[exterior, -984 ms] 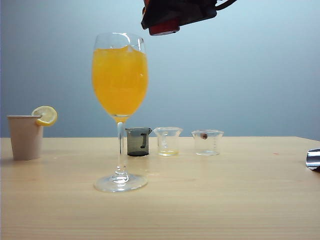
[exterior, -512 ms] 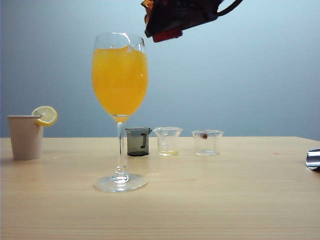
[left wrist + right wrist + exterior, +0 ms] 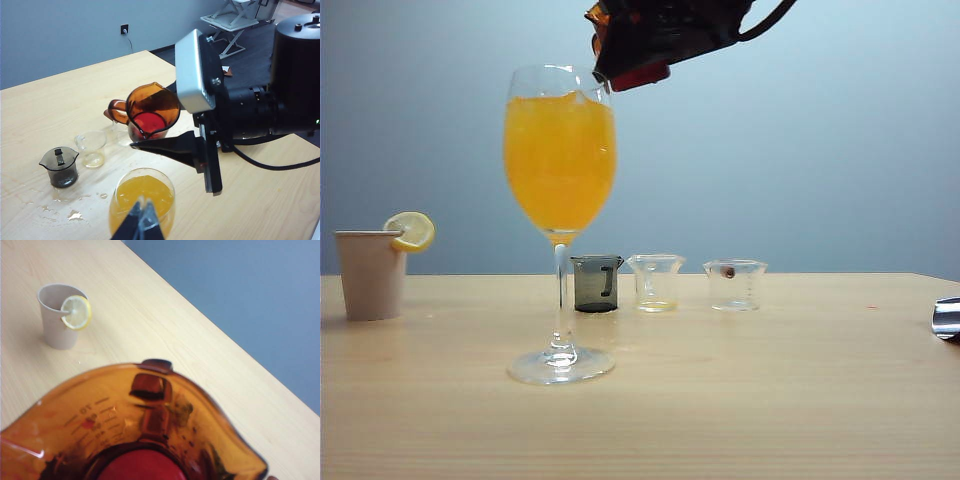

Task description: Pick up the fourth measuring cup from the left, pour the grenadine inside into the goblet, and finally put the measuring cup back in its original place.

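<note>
Above the table [image 3: 770,400], right tool [image 3: 172,145] gripping the tilting fourth measuring cup [image 3: 150,112], grenadine [image 3: 140,466] plain only in wrist views; left tool [image 3: 142,220] fingertips touching, mostly cropped.

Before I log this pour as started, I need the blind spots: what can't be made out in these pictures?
- Right gripper's far fingertip: the fourth measuring cup hides it in the left wrist view; the exterior view's top edge crops the gripper.
- Grenadine: whether any leaves the spout cannot be told; right wrist view cuts it off.
- Goblet in the left wrist view: the left gripper covers part of its rim.
- Small clear cups' markings: too small.
</note>
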